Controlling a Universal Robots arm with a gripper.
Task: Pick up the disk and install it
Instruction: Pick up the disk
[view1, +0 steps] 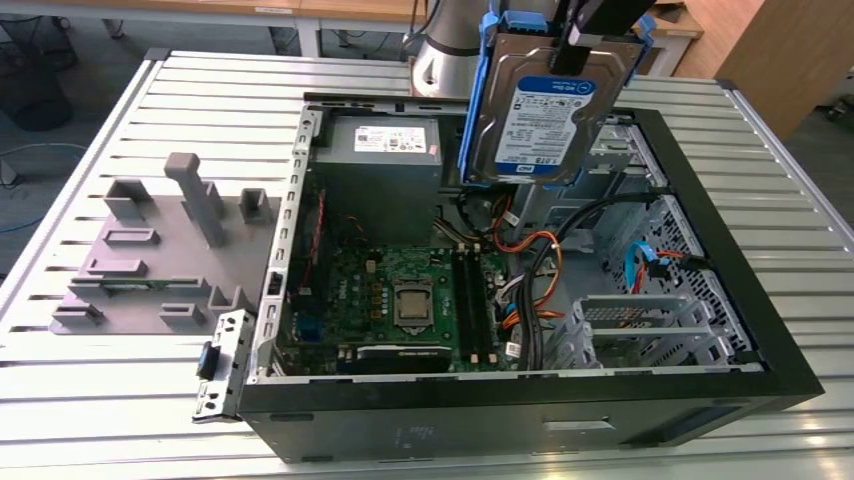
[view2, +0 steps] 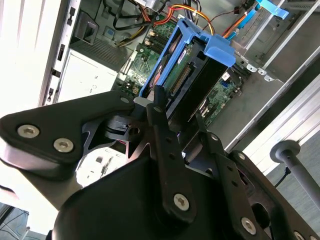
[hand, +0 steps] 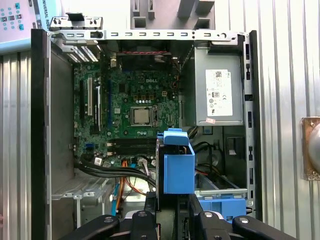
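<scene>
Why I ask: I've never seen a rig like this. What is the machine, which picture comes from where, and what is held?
It is one robot arm with a gripper at its tip. The exterior view looks on from off the arm; both wrist views ride on the arm and look past the gripper. On the slatted metal table lie an open computer case and a grey fixture block. The gripper is shut on the disk, held above the open case.
</scene>
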